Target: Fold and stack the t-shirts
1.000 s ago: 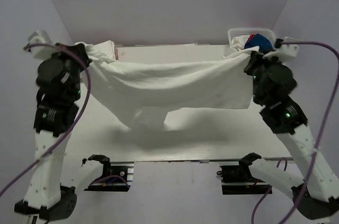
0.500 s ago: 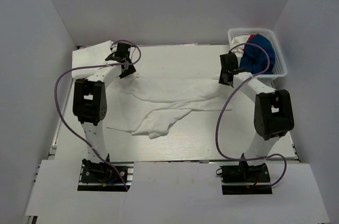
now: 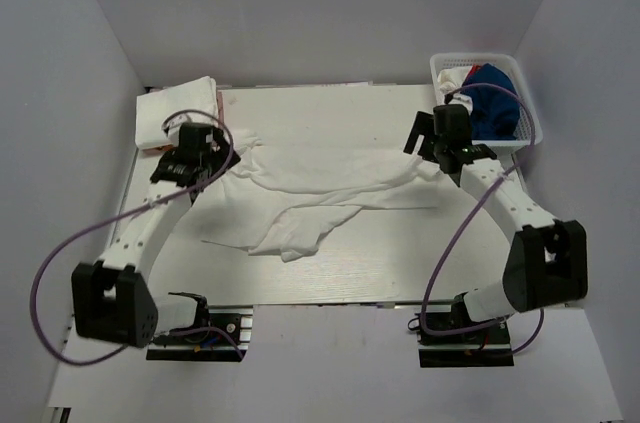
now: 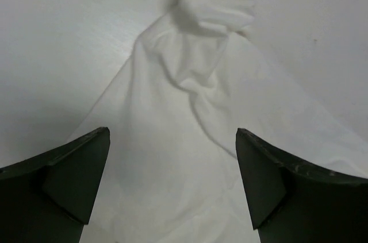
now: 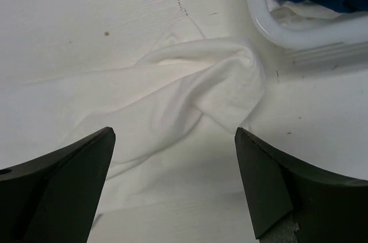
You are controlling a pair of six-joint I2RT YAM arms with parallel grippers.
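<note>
Fabric of the white t-shirt (image 3: 330, 178) lay rumpled across the counter (image 3: 400, 253), one bunched corner below your left end effector (image 4: 172, 134), the other below your right end effector (image 5: 174, 132) beside the basket (image 5: 270, 27). Both stood released, fingers spread on nothing, seemingly so the shirt rested wide for flattening, not yet folded.

One white t-shirt (image 3: 320, 178) lay crumpled on the one table (image 3: 330, 263), and one folded white garment (image 3: 175, 113) sat at its far left corner. One white basket (image 3: 475, 57) held one blue garment (image 3: 495, 108) and at least one white piece (image 3: 455, 75). There were two arms, the left arm (image 3: 150, 223) and the right arm (image 3: 510, 198), each with one purple cable, and two grippers, the left gripper (image 4: 172, 134) and the right gripper (image 5: 174, 134), each with two spread fingers.
</note>
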